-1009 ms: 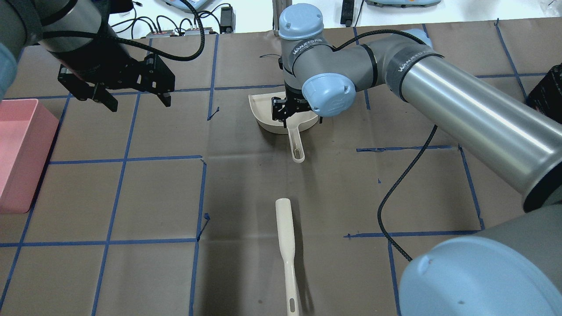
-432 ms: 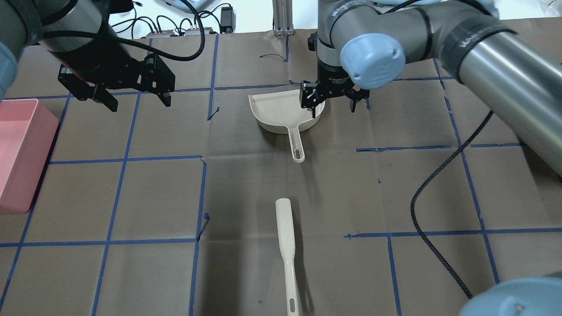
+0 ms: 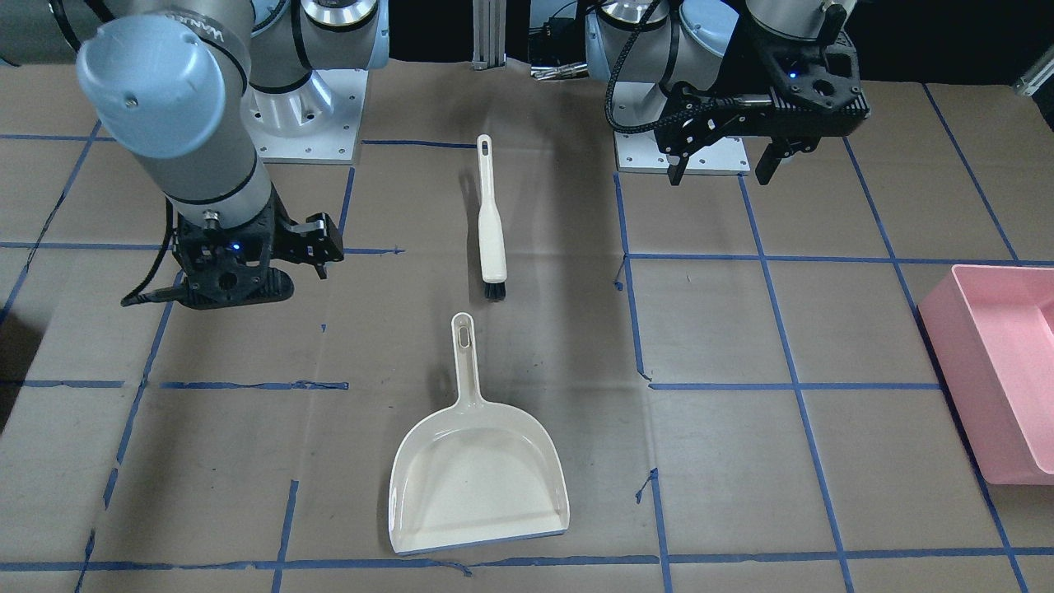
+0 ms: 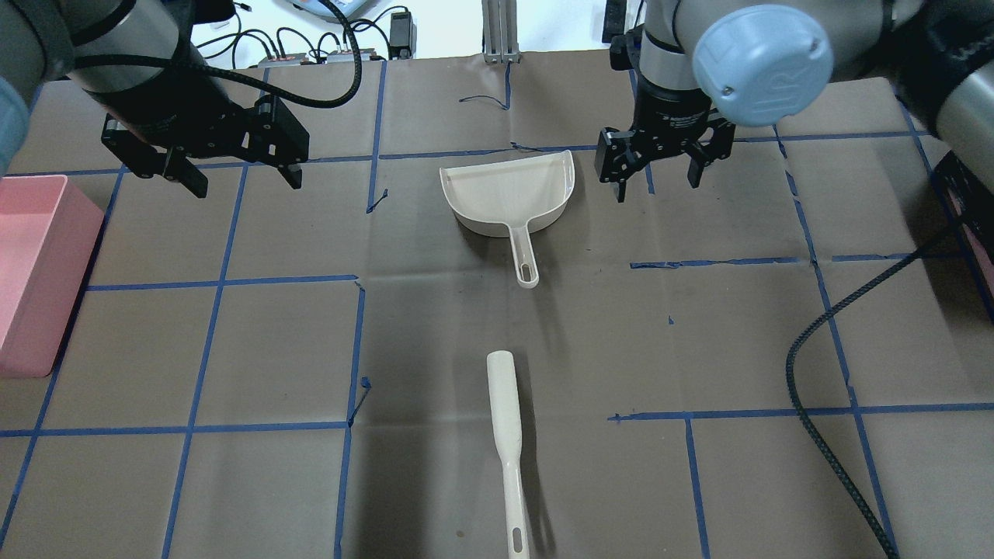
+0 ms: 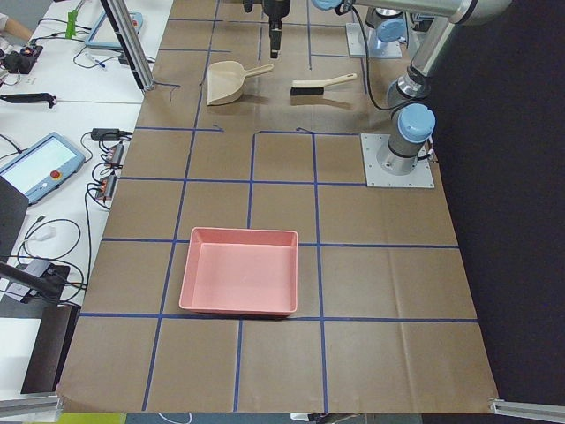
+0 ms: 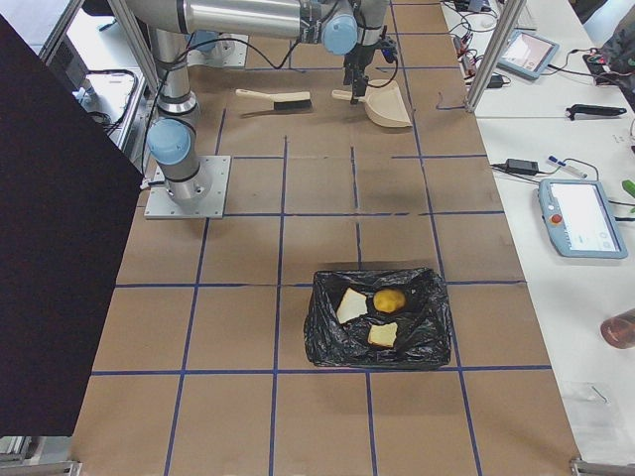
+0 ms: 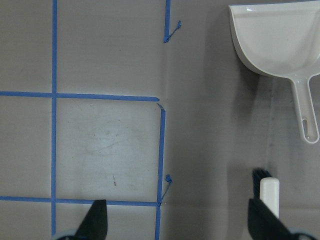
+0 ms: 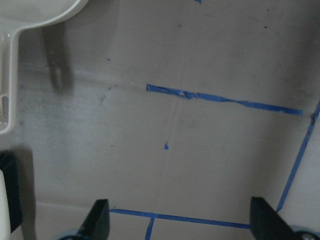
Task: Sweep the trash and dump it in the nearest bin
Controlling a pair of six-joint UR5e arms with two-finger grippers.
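Sweeping looks finished: the trash (image 6: 388,299), three food scraps, lies in the black-lined bin (image 6: 322,347) at the right end of the bench (image 4: 233,349). Dustpan (image 4: 506,190) and brush (image 4: 506,419) rest mid-bench. The left gripper (image 4: 245,180) and right gripper (image 4: 656,186) hover, jaws wide open and empty.

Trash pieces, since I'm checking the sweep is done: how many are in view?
3, all in the black-bagged bin: bread slice at left, potato-like lump to its right, sandwich chunk nearest the camera. Others could hide in the bag's folds.
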